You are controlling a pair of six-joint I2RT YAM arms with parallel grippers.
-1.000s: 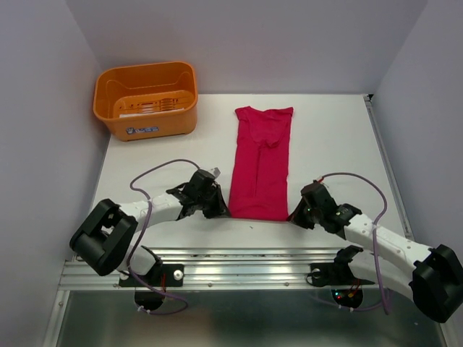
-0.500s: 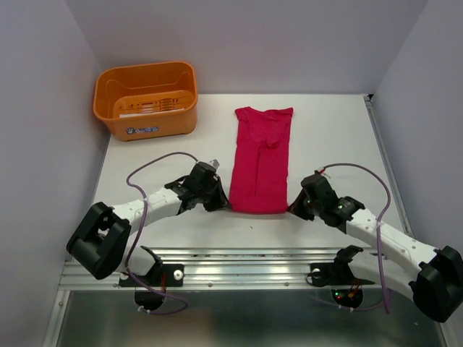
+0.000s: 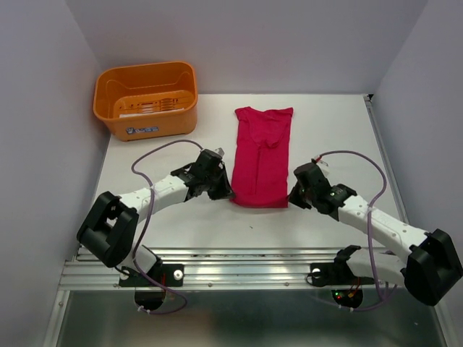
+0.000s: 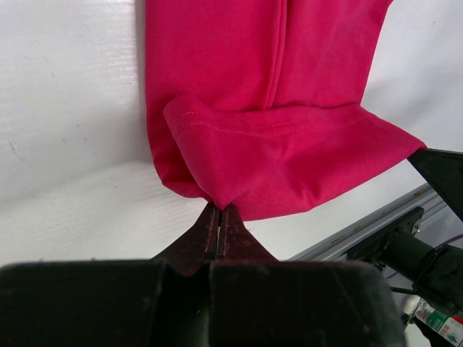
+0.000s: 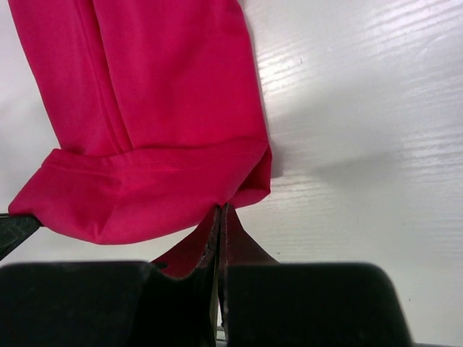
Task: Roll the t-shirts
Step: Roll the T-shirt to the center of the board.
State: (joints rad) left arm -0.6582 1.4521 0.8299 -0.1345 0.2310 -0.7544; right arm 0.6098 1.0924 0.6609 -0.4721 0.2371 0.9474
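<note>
A crimson-pink t-shirt, folded into a long narrow strip, lies down the middle of the white table, collar end far. Its near hem is lifted and turned back over the strip as a first fold. My left gripper is shut on the hem's left corner; its tips pinch the fabric. My right gripper is shut on the hem's right corner, tips closed on cloth. Both grippers sit low beside the strip's near end.
An orange plastic basket stands at the far left corner of the table. Grey walls close in on the left, back and right. A metal rail runs along the near edge by the arm bases.
Both grippers have moved away from the near edge with the hem, so the shirt's near end now lies farther up the table and is folded over itself.
</note>
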